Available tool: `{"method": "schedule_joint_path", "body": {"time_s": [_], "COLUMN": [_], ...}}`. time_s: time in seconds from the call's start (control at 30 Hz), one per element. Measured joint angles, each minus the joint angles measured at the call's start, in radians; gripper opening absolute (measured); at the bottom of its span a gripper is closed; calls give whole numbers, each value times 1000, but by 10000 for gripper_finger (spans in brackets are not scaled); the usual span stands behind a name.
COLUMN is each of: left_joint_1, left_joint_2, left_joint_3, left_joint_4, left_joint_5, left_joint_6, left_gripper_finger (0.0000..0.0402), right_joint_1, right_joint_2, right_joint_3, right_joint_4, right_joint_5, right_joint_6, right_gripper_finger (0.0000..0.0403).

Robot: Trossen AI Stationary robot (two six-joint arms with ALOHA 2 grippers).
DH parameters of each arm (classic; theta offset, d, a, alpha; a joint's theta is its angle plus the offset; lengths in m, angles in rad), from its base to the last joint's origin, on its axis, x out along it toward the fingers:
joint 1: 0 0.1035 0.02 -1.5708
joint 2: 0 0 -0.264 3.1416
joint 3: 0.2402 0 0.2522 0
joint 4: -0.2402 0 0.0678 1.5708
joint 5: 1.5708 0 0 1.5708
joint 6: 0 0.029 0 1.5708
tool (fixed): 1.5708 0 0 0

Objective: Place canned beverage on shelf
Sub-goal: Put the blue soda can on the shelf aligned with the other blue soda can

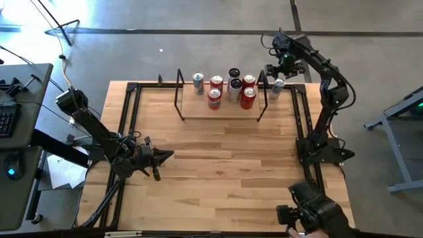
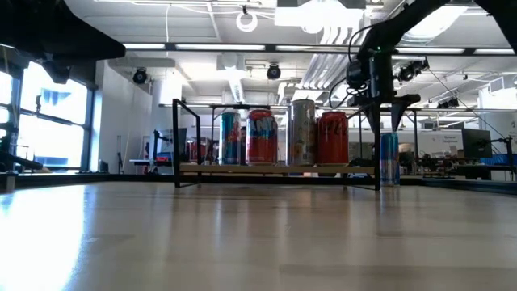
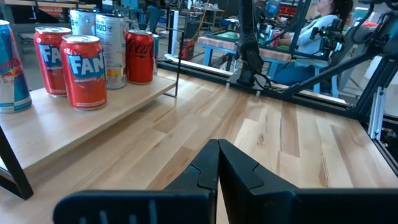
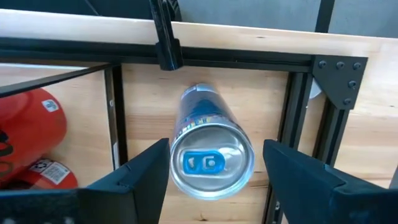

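Glossy metal cans (image 1: 230, 89) sit on a smooth light-wood shelf (image 1: 221, 112) with thin matt-black metal rods.

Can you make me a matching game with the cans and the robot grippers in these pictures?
Things:
1. slim blue can
2. red cans
3. left gripper
4. right gripper

Where or how:
A. shut, high over the bare tabletop
B. standing on the shelf
C. part open, just above a can
D. standing on the table just outside the shelf's end frame

Pairs: 1-D, 2-B, 3-A, 4-C
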Motion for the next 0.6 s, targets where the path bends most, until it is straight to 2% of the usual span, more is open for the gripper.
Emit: {"method": "schedule_joint_path", "body": {"time_s": [0.6], "left_joint_1": [0], "left_joint_2": [0], "left_joint_3": [0], "left_joint_4": [0], "left_joint_5": [0], "left_joint_6": [0], "left_gripper_finger": [0], "right_joint_1": [19], "right_joint_2": [62], "right_joint_3": [0], "right_joint_4": [-24], "right_joint_5": [16], "right_joint_6": [-57], "right_gripper_finger": [239]}}
